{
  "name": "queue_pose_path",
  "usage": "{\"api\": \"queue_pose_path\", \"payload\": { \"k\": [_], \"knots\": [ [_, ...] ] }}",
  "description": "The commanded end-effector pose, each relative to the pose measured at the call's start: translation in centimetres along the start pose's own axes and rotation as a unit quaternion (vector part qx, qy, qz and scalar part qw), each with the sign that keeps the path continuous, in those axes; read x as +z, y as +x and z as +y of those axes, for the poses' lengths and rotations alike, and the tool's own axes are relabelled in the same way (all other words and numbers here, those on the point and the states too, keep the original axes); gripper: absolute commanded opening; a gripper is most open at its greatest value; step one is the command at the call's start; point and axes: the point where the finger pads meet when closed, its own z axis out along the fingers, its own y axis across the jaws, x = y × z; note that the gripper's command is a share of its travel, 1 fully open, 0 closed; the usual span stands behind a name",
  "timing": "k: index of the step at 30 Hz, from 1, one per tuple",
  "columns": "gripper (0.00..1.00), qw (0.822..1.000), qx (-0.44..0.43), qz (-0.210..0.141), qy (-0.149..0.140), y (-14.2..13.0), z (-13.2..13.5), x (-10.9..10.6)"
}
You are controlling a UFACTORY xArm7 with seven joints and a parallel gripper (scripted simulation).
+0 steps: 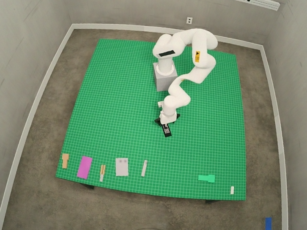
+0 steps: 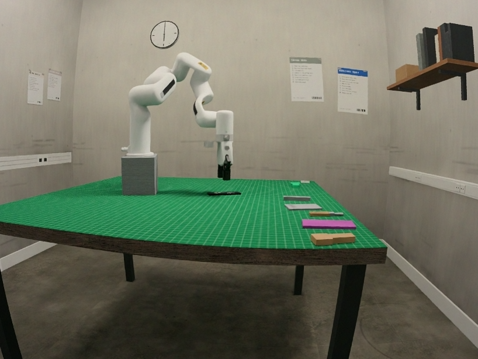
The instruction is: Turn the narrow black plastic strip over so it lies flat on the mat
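The narrow black plastic strip (image 1: 166, 130) lies flat on the green mat near the middle of the table, with small white markings on its upper face. It also shows in the side view (image 2: 224, 193) as a thin dark bar. My gripper (image 1: 167, 119) points straight down and hangs above the strip's far end, with its fingers open wide and nothing between them. In the side view the gripper (image 2: 224, 172) is a short way above the mat, clear of the strip.
The grey arm pedestal (image 1: 164, 77) stands behind the strip. Along the mat's front edge lie a tan block (image 1: 65, 160), a magenta plate (image 1: 84, 167), a grey plate (image 1: 121, 166), a grey bar (image 1: 144, 168), a green piece (image 1: 207, 178) and a small white block (image 1: 232, 189).
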Motion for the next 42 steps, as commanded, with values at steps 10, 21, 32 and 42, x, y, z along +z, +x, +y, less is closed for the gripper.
{"api": "queue_pose_path", "payload": {
  "k": [10,21,32,42],
  "knots": [
    [1.00,0.998,0.056,-0.002,0.000,0.1,-0.1,-0.1],
    [1.00,0.954,0.299,-0.003,-0.002,1.2,-0.1,0.0],
    [1.00,0.856,0.517,-0.009,-0.010,2.7,-0.2,0.1],
    [1.00,0.715,0.699,-0.013,-0.020,4.5,-0.2,0.2]
  ]
}}
